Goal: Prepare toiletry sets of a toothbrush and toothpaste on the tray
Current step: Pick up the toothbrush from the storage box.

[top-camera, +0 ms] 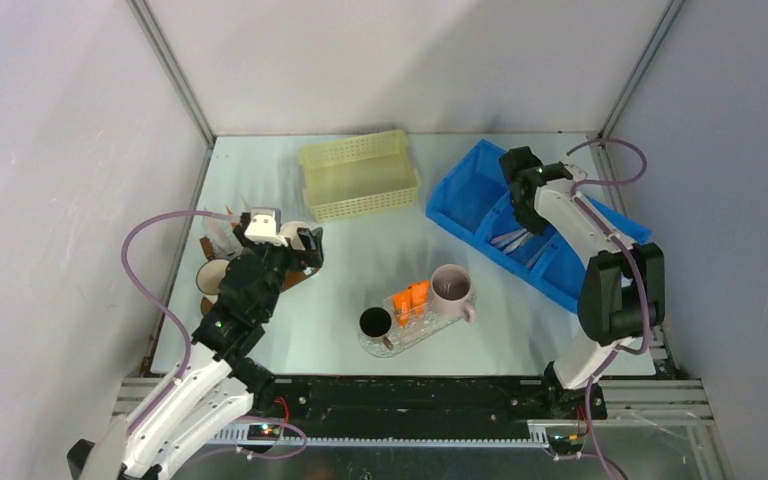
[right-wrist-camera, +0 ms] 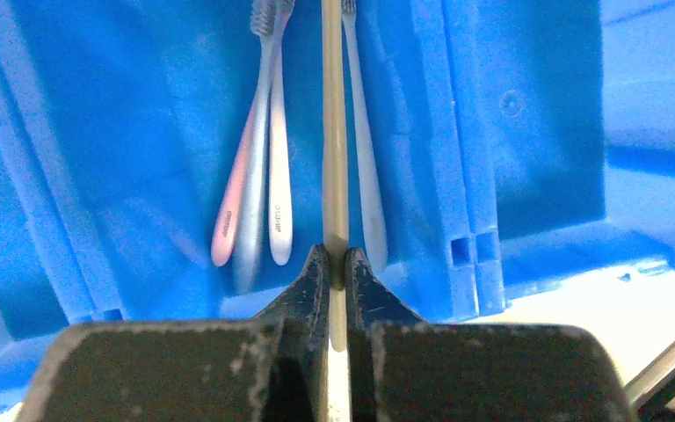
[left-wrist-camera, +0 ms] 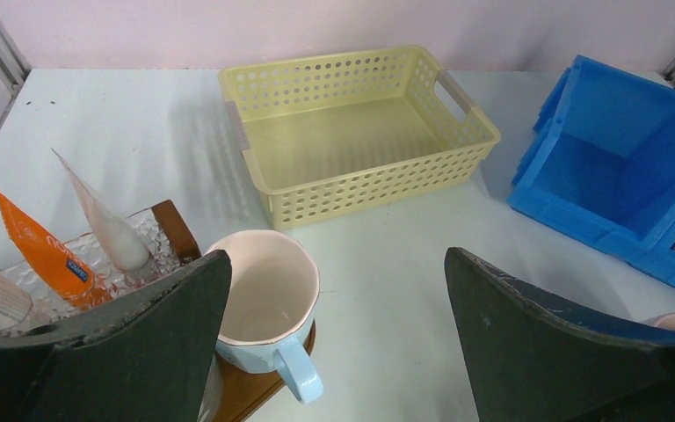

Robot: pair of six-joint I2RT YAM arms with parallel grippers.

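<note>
Now, nearest the arm bases, the tray on the table carries orange tubes between a black mug and a pink mug. I can make out no brush there, so the sets look unfinished.

Further back on the left, the left pincer hangs spread wide and empty over a pale mug, with spare tubes leaning just beside it. A careless descent could clip the mug rim or topple those tubes.

Farthest off, the right pincer is pressed together on one slim toothbrush inside the blue bin, pinching it close to the handle's end. That is the weak spot. With so much length beyond the grip, the brush may swing or slip during the carry, and its head could snag the bin wall on the way up. The other brushes lie just beside it and might be dragged along. Whether it is clear of the bin floor I cannot tell.
</note>
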